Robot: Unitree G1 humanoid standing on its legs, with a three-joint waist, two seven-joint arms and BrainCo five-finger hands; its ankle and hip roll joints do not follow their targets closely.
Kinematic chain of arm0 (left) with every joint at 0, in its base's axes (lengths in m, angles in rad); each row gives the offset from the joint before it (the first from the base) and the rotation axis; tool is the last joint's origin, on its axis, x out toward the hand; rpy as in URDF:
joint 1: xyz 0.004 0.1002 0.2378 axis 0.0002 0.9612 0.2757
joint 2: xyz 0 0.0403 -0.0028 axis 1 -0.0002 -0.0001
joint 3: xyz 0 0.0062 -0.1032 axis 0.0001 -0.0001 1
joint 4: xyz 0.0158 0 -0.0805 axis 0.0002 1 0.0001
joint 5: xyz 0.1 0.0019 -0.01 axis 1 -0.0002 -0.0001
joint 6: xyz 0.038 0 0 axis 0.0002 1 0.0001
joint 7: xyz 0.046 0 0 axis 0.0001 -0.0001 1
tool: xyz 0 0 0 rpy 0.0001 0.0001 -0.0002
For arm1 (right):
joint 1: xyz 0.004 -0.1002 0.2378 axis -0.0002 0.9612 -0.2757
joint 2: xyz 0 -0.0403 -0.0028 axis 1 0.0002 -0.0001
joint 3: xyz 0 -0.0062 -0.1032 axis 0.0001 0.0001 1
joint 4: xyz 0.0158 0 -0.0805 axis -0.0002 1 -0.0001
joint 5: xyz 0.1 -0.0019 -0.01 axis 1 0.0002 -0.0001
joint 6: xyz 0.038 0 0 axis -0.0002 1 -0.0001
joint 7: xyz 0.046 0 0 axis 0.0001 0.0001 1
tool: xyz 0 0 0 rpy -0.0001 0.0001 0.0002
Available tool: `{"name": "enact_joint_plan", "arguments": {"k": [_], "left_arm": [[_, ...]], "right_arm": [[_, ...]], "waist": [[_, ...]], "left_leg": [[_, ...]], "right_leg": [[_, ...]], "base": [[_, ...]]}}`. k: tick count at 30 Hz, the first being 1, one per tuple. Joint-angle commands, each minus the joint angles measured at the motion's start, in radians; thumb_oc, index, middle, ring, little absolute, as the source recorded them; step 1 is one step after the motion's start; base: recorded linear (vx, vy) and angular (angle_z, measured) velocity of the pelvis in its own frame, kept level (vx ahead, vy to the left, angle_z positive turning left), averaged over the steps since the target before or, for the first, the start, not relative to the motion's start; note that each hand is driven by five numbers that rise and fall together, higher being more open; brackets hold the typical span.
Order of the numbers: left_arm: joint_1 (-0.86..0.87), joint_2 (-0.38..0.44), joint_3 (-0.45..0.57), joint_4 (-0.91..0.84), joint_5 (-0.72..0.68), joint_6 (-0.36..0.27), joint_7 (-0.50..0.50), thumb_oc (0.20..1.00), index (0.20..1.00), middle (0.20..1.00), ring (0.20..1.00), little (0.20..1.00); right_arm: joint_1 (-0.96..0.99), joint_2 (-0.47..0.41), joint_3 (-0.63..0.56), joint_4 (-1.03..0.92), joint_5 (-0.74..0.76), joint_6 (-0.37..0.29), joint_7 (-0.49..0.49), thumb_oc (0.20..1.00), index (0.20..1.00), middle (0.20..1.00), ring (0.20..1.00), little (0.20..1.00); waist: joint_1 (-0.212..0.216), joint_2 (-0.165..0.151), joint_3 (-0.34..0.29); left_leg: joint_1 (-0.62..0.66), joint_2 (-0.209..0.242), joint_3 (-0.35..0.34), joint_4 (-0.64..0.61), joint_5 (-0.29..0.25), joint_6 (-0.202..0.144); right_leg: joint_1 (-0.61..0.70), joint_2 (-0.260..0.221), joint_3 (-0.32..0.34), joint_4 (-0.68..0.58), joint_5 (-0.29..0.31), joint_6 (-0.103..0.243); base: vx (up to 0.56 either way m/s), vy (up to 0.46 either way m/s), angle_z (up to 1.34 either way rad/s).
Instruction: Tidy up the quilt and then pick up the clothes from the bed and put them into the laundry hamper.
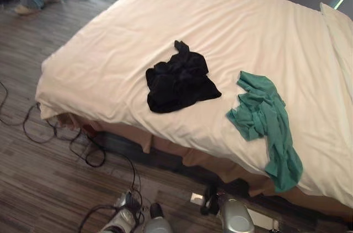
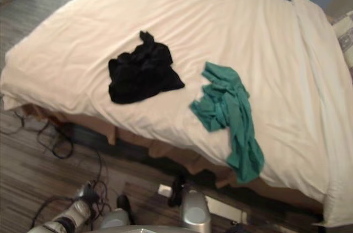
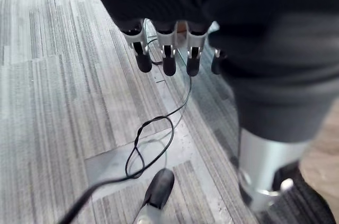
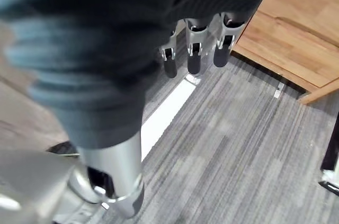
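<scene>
So the quilt (image 1: 220, 29) lies spread smooth over the bed, with bare floor (image 1: 38, 189) open along its near edge. On it, a black garment (image 1: 179, 79) sits mid-bed, a green garment (image 1: 265, 117) just beside, draping over that edge. Left hand (image 3: 167, 49) and right hand (image 4: 193, 49) hang over the floor, well apart from both, fingers relaxed, holding nothing.

Open quilt (image 1: 231, 29): lay smooth around both garments.
Obstacles: black garment (image 1: 179, 79) and green garment (image 1: 265, 117), apart.
</scene>
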Motion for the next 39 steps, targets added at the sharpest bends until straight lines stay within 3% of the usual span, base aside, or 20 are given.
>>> {"name": "enact_joint_plan", "arguments": {"k": [1, 2, 3, 5, 6, 8, 9, 12, 14, 16, 17, 18, 20, 23, 29, 32, 33, 34, 37, 39], "left_arm": [[-0.013, 0.033, 0.019, -0.040, 0.014, -0.004, 0.014, 1.000, 1.000, 1.000, 1.000, 1.000], [-0.014, 0.033, 0.019, -0.039, 0.013, -0.004, 0.014, 1.000, 1.000, 1.000, 1.000, 1.000], [-0.002, 0.010, 0.037, -0.031, -0.019, -0.008, 0.019, 1.000, 1.000, 1.000, 1.000, 1.000], [-0.001, -0.003, 0.032, -0.026, -0.025, -0.015, 0.017, 1.000, 1.000, 1.000, 1.000, 1.000], [0.000, -0.016, 0.025, -0.025, -0.028, -0.024, 0.026, 1.000, 1.000, 1.000, 1.000, 1.000], [0.005, -0.020, 0.020, -0.021, -0.018, -0.023, 0.028, 1.000, 1.000, 1.000, 1.000, 1.000], [0.003, -0.029, 0.006, -0.019, -0.009, -0.031, 0.028, 1.000, 1.000, 1.000, 1.000, 1.000], [0.009, -0.031, 0.004, -0.022, 0.001, -0.029, 0.025, 1.000, 1.000, 1.000, 1.000, 1.000], [0.009, -0.031, 0.004, -0.022, 0.001, -0.029, 0.025, 1.000, 1.000, 1.000, 1.000, 1.000], [0.010, -0.015, 0.022, -0.042, -0.016, -0.029, 0.028, 1.000, 1.000, 1.000, 1.000, 1.000], [0.017, -0.010, 0.031, -0.043, -0.021, -0.025, 0.030, 1.000, 1.000, 1.000, 1.000, 1.000], [0.032, -0.003, 0.061, -0.024, -0.052, -0.016, 0.040, 1.000, 1.000, 1.000, 1.000, 1.000], [0.062, -0.002, 0.101, -0.003, -0.073, -0.009, 0.050, 1.000, 1.000, 1.000, 1.000, 1.000], [0.119, 0.021, 0.230, 0.040, -0.133, 0.000, 0.081, 1.000, 1.000, 1.000, 1.000, 1.000], [0.260, 0.133, 0.509, 0.038, -0.278, -0.015, 0.158, 1.000, 1.000, 1.000, 1.000, 1.000], [0.288, 0.245, 0.635, -0.069, -0.307, -0.053, 0.238, 1.000, 1.000, 1.000, 1.000, 1.000], [0.298, 0.328, 0.674, -0.268, -0.273, -0.085, 0.276, 1.000, 1.000, 1.000, 1.000, 1.000], [0.304, 0.326, 0.676, -0.276, -0.271, -0.080, 0.276, 1.000, 1.000, 1.000, 1.000, 1.000], [0.293, 0.479, 0.683, -0.756, -0.128, -0.155, 0.288, 1.000, 1.000, 1.000, 1.000, 1.000], [0.285, 0.509, 0.680, -0.876, -0.092, -0.170, 0.273, 1.000, 1.000, 1.000, 1.000, 1.000]], "right_arm": [[-0.053, -0.049, 0.013, 0.010, 0.025, 0.003, -0.006, 1.000, 1.000, 1.000, 1.000, 1.000], [-0.054, -0.049, 0.013, 0.011, 0.025, 0.002, -0.006, 1.000, 1.000, 1.000, 1.000, 1.000], [-0.064, -0.058, -0.008, 0.028, 0.035, 0.008, -0.013, 1.000, 1.000, 1.000, 1.000, 1.000], [-0.066, -0.062, -0.015, 0.031, 0.041, 0.008, -0.005, 1.000, 1.000, 1.000, 1.000, 1.000], [-0.063, -0.066, -0.028, 0.028, 0.043, 0.002, -0.005, 1.000, 1.000, 1.000, 1.000, 1.000], [-0.058, -0.068, -0.037, 0.028, 0.045, 0.002, -0.008, 1.000, 1.000, 1.000, 1.000, 1.000], [-0.046, -0.063, -0.052, 0.030, 0.046, 0.002, -0.004, 1.000, 1.000, 1.000, 1.000, 1.000], [-0.031, -0.038, -0.088, 0.028, 0.038, 0.011, 0.002, 1.000, 1.000, 1.000, 1.000, 1.000], [-0.031, -0.038, -0.088, 0.028, 0.038, 0.011, 0.002, 1.000, 1.000, 1.000, 1.000, 1.000], [-0.041, -0.016, -0.063, 0.002, 0.032, 0.012, 0.001, 1.000, 1.000, 1.000, 1.000, 1.000], [-0.046, -0.014, -0.056, -0.003, 0.028, 0.010, -0.009, 1.000, 1.000, 1.000, 1.000, 1.000], [-0.058, -0.018, -0.053, -0.019, 0.042, 0.000, -0.015, 1.000, 1.000, 1.000, 1.000, 1.000], [-0.053, -0.019, -0.076, -0.035, 0.079, -0.005, -0.027, 1.000, 1.000, 1.000, 1.000, 1.000], [-0.059, -0.062, -0.140, -0.081, 0.135, -0.022, -0.060, 1.000, 1.000, 1.000, 1.000, 1.000], [0.038, -0.199, -0.315, -0.295, 0.138, -0.049, -0.157, 1.000, 1.000, 1.000, 1.000, 1.000], [0.125, -0.273, -0.378, -0.474, 0.049, -0.074, -0.206, 1.000, 1.000, 1.000, 1.000, 1.000], [0.168, -0.363, -0.394, -0.629, -0.074, -0.091, -0.205, 1.000, 1.000, 1.000, 1.000, 1.000], [0.172, -0.363, -0.395, -0.635, -0.076, -0.088, -0.204, 1.000, 1.000, 1.000, 1.000, 1.000], [0.178, -0.505, -0.428, -0.848, -0.204, -0.131, -0.198, 1.000, 1.000, 1.000, 1.000, 1.000], [0.173, -0.526, -0.432, -0.897, -0.228, -0.136, -0.193, 1.000, 1.000, 1.000, 1.000, 1.000]], "waist": [[0.016, 0.005, 0.021], [0.017, 0.008, 0.019], [0.008, 0.023, 0.006], [0.007, 0.035, -0.010], [0.002, 0.053, -0.033], [-0.001, 0.056, -0.039], [-0.005, 0.058, -0.044], [-0.028, 0.046, -0.074], [-0.026, 0.044, -0.073], [-0.007, 0.055, -0.066], [-0.005, 0.059, -0.066], [-0.004, 0.058, -0.066], [0.011, 0.053, -0.073], [0.028, 0.059, -0.084], [0.044, 0.062, -0.109], [0.044, 0.066, -0.115], [0.045, 0.067, -0.111], [0.044, 0.068, -0.113], [0.044, 0.072, -0.107], [0.045, 0.072, -0.105]], "left_leg": [[-0.197, 0.099, -0.025, 0.526, -0.111, -0.154], [-0.202, 0.103, -0.027, 0.532, -0.112, -0.156], [-0.205, 0.170, -0.044, 0.418, -0.116, -0.156], [-0.169, 0.181, -0.068, 0.284, -0.105, -0.151], [-0.116, 0.188, -0.117, 0.054, -0.020, -0.154], [-0.084, 0.193, -0.141, 0.010, -0.015, -0.159], [-0.065, 0.181, -0.172, -0.003, -0.024, -0.161], [-0.012, 0.106, -0.099, -0.049, -0.058, -0.139], [-0.010, 0.104, -0.097, -0.052, -0.057, -0.138], [0.015, 0.069, -0.028, -0.055, -0.075, -0.104], [0.018, 0.060, -0.019, -0.057, -0.075, -0.092], [0.005, 0.044, -0.020, -0.042, -0.068, -0.075], [-0.001, 0.025, -0.020, -0.034, -0.065, -0.070], [-0.007, 0.030, -0.005, -0.034, -0.060, -0.071], [0.009, 0.031, -0.004, -0.054, -0.048, -0.083], [0.021, 0.032, -0.008, -0.066, -0.045, -0.090], [0.022, 0.036, -0.012, -0.069, -0.042, -0.095], [0.023, 0.036, -0.012, -0.069, -0.042, -0.095], [0.023, 0.042, -0.022, -0.079, -0.036, -0.100], [0.026, 0.043, -0.023, -0.082, -0.037, -0.100]], "right_leg": [[0.075, 0.065, 0.129, -0.123, -0.041, 0.006], [0.072, 0.069, 0.128, -0.123, -0.041, 0.004], [0.080, 0.060, 0.154, -0.164, -0.045, 0.040], [0.080, 0.050, 0.191, -0.175, -0.040, 0.059], [0.072, 0.019, 0.235, -0.183, -0.015, 0.084], [0.069, 0.005, 0.263, -0.174, -0.008, 0.088], [0.077, -0.014, 0.283, -0.177, 0.007, 0.109], [0.086, -0.117, 0.277, -0.186, 0.113, 0.168], [0.085, -0.119, 0.279, -0.188, 0.115, 0.169], [0.078, -0.157, 0.164, -0.149, 0.104, 0.141], [0.080, -0.145, 0.145, -0.107, 0.086, 0.128], [0.083, -0.061, 0.183, -0.075, 0.040, 0.111], [0.126, -0.022, 0.192, -0.122, 0.014, 0.098], [0.132, -0.026, 0.228, -0.177, 0.043, 0.110], [0.188, -0.045, 0.195, -0.225, 0.056, 0.125], [0.209, -0.051, 0.176, -0.235, 0.057, 0.135], [0.208, -0.055, 0.169, -0.230, 0.059, 0.141], [0.209, -0.055, 0.168, -0.230, 0.058, 0.142], [0.206, -0.061, 0.161, -0.221, 0.057, 0.151], [0.207, -0.062, 0.161, -0.219, 0.056, 0.153]], "base": [[0.18, 0.138, 0.53], [-0.03, 0.325, -0.05], [0.01, 0.296, -0.40], [0.03, 0.562, -0.92], [0.02, 0.611, -1.04], [0.01, 0.467, -0.90], [0.03, 0.492, -0.81], [0.01, 0.520, -0.90], [-0.04, 0.133, -0.67], [-0.17, 0.353, -0.46], [-0.22, 0.346, -0.60], [-0.11, 0.180, -0.71], [-0.09, 0.084, -0.33], [-0.04, -0.023, -0.02], [0.03, -0.024, 0.00], [0.03, -0.020, 0.10], [0.01, -0.016, 0.20], [0.00, -0.023, 0.24], [-0.02, -0.023, 0.12], [0.00, -0.019, 0.11]]}}
